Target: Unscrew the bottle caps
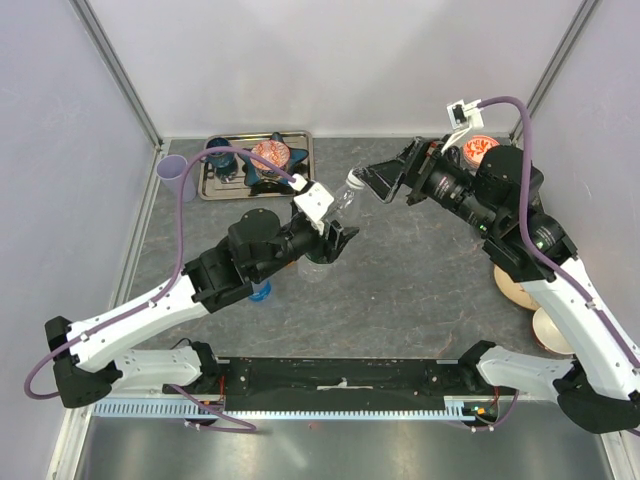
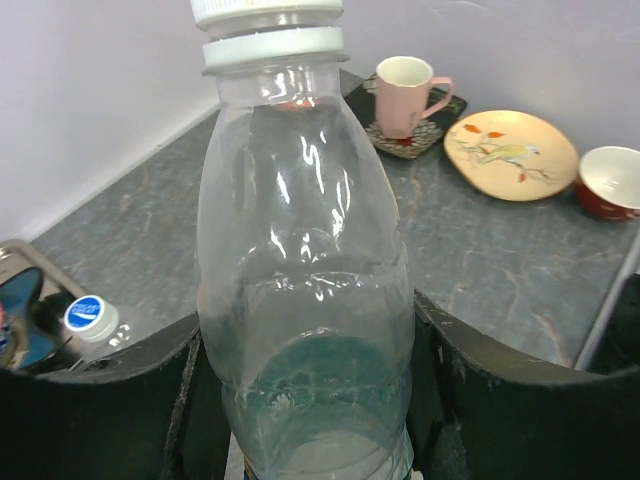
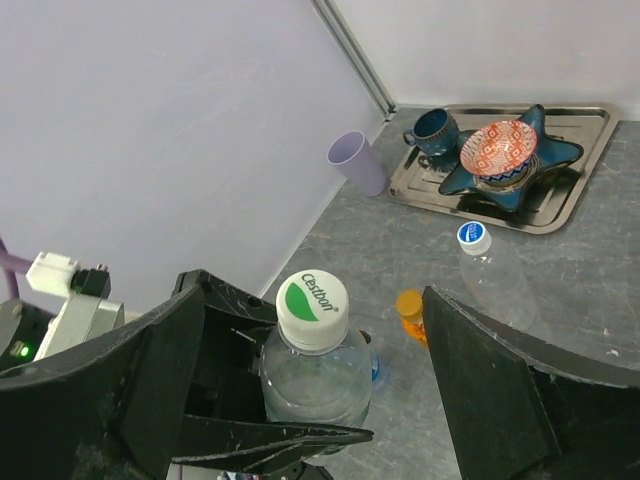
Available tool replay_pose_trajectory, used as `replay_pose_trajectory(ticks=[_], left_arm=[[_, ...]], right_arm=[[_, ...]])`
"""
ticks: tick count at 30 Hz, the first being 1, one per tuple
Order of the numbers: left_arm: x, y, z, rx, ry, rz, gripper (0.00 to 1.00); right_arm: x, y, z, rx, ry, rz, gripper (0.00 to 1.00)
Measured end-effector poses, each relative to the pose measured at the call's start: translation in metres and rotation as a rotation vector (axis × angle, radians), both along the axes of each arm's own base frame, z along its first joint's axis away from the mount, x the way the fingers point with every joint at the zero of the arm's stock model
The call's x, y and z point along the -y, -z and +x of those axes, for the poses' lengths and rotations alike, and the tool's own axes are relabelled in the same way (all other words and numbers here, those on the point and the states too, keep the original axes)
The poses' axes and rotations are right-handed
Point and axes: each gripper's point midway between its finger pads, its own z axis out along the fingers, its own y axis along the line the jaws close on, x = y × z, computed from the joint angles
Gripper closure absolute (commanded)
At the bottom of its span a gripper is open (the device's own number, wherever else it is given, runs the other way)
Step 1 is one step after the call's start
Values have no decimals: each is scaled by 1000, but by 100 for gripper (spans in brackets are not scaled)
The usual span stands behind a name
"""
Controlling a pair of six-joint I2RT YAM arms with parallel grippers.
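Mid-frame in the top view, the left jaws clamp a clear bottle (image 2: 300,280); its green-and-white cap (image 3: 312,310), not yet off, sits between the right jaws, spread wide.

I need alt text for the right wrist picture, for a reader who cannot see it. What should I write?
A clear bottle with a white-and-green cap stands between the fingers of the open right pincer, gripped lower down by the left pincer. Behind lie a blue-and-white-capped bottle, an orange cap, a lilac cup and a steel tray.
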Motion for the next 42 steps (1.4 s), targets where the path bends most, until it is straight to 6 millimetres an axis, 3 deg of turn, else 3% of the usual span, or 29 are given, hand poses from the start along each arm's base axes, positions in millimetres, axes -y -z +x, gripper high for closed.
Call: replay_pose_trajectory(ticks=[9, 19, 36, 42], left_arm=[[-6, 5, 10, 46, -115, 54, 51], [-7, 5, 12, 66, -138, 61, 51], [-7, 10, 15, 65, -151, 73, 51], [-7, 10, 16, 65, -152, 74, 51]], right_arm=[[-11, 16, 15, -57, 6, -14, 10], [-17, 23, 22, -79, 6, -17, 30], [-25, 28, 20, -87, -20, -17, 33], [-26, 32, 21, -92, -21, -21, 39]])
